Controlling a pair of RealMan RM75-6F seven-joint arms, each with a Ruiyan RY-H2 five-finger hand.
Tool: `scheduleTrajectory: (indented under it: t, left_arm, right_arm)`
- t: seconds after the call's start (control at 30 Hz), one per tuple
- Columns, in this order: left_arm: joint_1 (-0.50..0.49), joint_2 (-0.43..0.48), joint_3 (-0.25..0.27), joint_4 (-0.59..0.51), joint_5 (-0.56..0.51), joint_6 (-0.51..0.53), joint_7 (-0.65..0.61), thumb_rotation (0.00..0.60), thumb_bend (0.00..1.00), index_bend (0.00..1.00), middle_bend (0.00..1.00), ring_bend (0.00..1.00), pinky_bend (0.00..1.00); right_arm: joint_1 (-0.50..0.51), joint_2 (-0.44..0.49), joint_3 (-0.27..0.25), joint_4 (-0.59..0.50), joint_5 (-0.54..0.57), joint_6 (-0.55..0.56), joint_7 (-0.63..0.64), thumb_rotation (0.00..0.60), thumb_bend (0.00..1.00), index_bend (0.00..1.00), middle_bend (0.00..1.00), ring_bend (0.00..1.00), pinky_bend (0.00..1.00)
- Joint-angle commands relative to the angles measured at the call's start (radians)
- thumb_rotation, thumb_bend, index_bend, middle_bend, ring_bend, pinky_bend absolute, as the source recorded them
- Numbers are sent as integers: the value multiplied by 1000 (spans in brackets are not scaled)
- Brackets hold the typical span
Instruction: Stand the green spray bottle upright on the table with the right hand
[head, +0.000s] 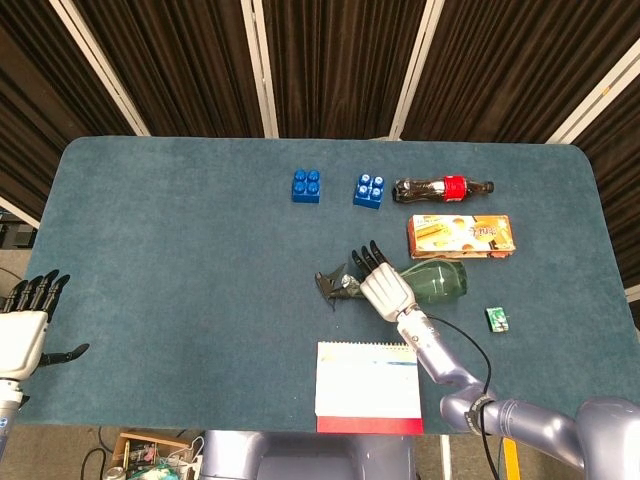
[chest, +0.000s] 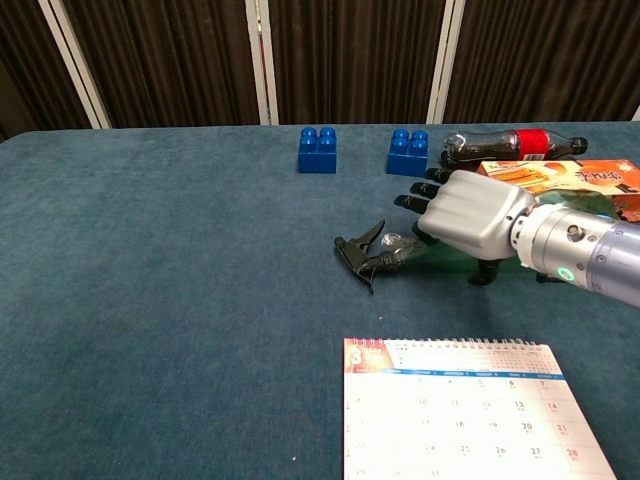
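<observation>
Calendar (chest: 470, 420): large "3", date numbers.

Translucent glossy spray bottle (head: 437, 282); matt cloth table (head: 180, 250).

Two blue bricks (head: 306, 186) (head: 369, 190), a cola bottle (head: 443, 187), a snack box (head: 461, 236) and a calendar (head: 368, 385) lie on the table (head: 180, 260).

Green spray bottle (head: 432, 282) (black trigger head), two blue blocks (head: 306, 185), teal table (head: 180, 250), orange box (head: 461, 236).
</observation>
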Motion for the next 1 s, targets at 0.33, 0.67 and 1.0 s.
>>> scheduleTrajectory:
  t: [0.33,0.67,1.0]
  left_arm:
    - [2,-1,2,-5,-3,5,11,600,50,0,0,0,34]
    - [7,10,13,-15,37,28,-16,600,60,0,0,0,34]
    - [26,21,30,-20,89,76,-37,600,60,0,0,0,34]
  right_arm:
    - [23,12,-23,31,8,35,14,600,454,777,41,0,0]
    - [-7,95,-44,-113,-177,219,193,600,498,848,85,0,0]
    - [-60,222,-55,-325,-348,392,471,600,496,876,100,0,28]
